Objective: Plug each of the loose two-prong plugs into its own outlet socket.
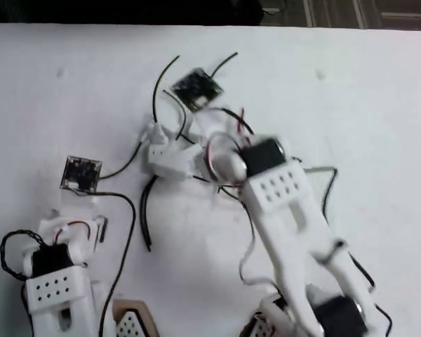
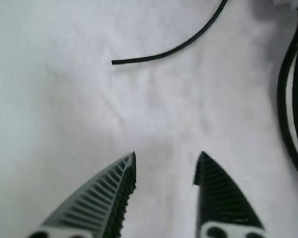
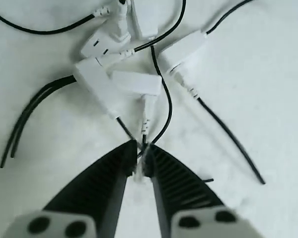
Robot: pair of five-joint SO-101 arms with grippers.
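A cluster of white plugs and outlet sockets (image 1: 170,159) lies mid-table with black cords trailing off. In the right wrist view, a white socket (image 3: 104,42) shows two slots, a white plug (image 3: 136,84) lies against a white block (image 3: 95,82), and another white piece (image 3: 181,49) sits apart on a black cord. My right gripper (image 3: 141,151) is shut on the thin cord coming out of that white plug. The right gripper (image 1: 209,159) sits beside the cluster in the high view. My left gripper (image 2: 164,168) is open over bare table, at the near left (image 1: 77,223).
Two small dark circuit boards are mounted on my arms, one (image 1: 81,173) at the left and one (image 1: 196,88) at the back. A loose black cord end (image 2: 114,62) lies ahead of the left gripper. Black cords (image 1: 146,210) curl toward the front.
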